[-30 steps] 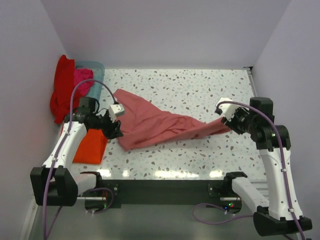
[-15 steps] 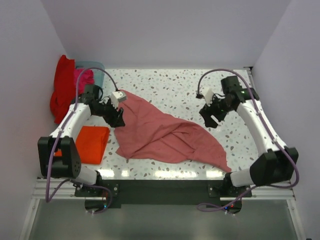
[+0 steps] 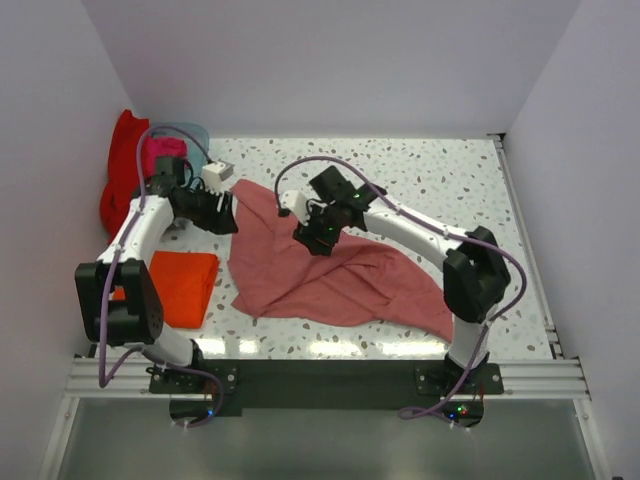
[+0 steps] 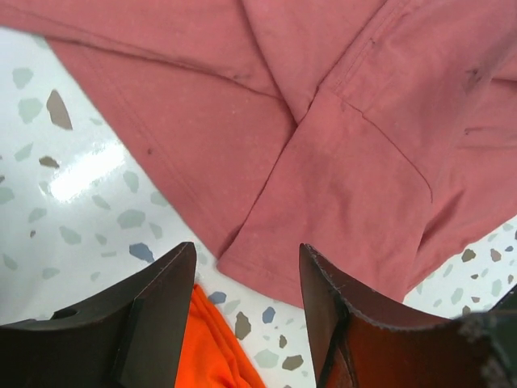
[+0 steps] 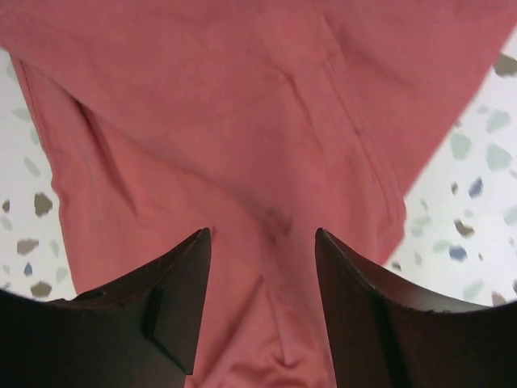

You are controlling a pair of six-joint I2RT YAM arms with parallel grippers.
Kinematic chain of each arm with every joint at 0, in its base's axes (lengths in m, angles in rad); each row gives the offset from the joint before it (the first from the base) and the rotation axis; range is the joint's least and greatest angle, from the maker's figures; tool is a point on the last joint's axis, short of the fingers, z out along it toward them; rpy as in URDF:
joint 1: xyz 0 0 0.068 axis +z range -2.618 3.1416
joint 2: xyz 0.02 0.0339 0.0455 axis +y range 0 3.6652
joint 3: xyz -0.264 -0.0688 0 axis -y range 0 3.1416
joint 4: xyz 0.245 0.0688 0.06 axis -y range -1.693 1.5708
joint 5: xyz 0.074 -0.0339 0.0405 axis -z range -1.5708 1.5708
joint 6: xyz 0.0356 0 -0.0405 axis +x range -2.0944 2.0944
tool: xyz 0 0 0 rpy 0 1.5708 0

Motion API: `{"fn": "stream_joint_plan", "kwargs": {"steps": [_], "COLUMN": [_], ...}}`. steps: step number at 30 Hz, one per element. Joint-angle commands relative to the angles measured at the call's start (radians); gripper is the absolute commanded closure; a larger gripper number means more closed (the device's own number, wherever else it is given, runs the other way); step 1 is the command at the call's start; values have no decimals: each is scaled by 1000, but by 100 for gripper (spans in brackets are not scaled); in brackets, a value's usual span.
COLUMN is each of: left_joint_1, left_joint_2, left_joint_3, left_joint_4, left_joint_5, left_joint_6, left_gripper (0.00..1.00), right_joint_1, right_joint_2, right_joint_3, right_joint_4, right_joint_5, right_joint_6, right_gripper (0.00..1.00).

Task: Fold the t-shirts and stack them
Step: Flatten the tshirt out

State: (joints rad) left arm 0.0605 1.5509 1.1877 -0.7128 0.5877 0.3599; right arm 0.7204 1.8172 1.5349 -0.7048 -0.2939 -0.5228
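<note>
step: my read is spreading the pink t-shirt (image 3: 330, 275) flat before the first fold; no fold made yet.
left gripper (image 4: 247, 250): jaws spread, nothing between them.
pink tee vs left jaws: a sleeve hem lies just ahead of the tips and centred on the gap. The body runs on beyond and off past the right-hand finger.
right gripper (image 5: 262, 234): jaws spread and empty. Pink cloth fills the gap and lies under both tips, with bare table (image 5: 477, 162) showing outboard of each finger.
contact: cannot tell if either set of tips touches the cloth.
cloth state: bunched, with layers overlapping and a ridge of folds running ahead of the right jaws. In the top view one long corner trails well away from both grippers.
orange t-shirt (image 4: 214, 347): folded flat, showing low in the left gap close to the wrist and just beside the pink hem; likely the stack base.
red t-shirt (image 3: 120, 185), magenta t-shirt (image 3: 160, 155): at the basket (image 3: 197, 133), behind the left jaws and waiting.
how to do it: pinch one layer only. Take the sleeve hem or shoulder edge with the left and a matching outer edge with the right, not mid-panel.
then: pull the two apart evenly and low over the table until the folds drop out.
risk: closing where the right jaws stand grabs stacked layers and locks in the twist.
risk 2: a deep left pinch may snag the orange tee.
</note>
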Motion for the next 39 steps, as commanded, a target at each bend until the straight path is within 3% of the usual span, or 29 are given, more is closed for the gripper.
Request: {"fn": "stream_joint_plan", "kwargs": {"steps": [1,4,9,13,21,33,39], "left_joint_1": [74,134,205,284,358,387,395], "left_joint_2": [-37,-64,-107,-106,-123,-130,-126], "left_joint_3": [18,47,130,185,201,173,173], "left_joint_4": [-2,-2,-17,-71,-171,-185,-200], "left_joint_5": [-8,20,32,64,100,109,104], "left_joint_6": [-87,-137,-229,-233,-156,-116,-93], "left_gripper": [41,41,42,41,40,39,39], "right_joint_1": [72,138,237,310,326,333,333], "right_joint_2": [68,143,263,402,570,626,666], "right_joint_3": [88,157,243,339,522,510,524], "right_joint_4": [172,293,405,444,446,449,424], "right_joint_5": [15,3,21,73,131,196,193], "right_joint_6": [79,171,345,368,419,406,400], "right_gripper": [44,53,54,53,53,51,55]}}
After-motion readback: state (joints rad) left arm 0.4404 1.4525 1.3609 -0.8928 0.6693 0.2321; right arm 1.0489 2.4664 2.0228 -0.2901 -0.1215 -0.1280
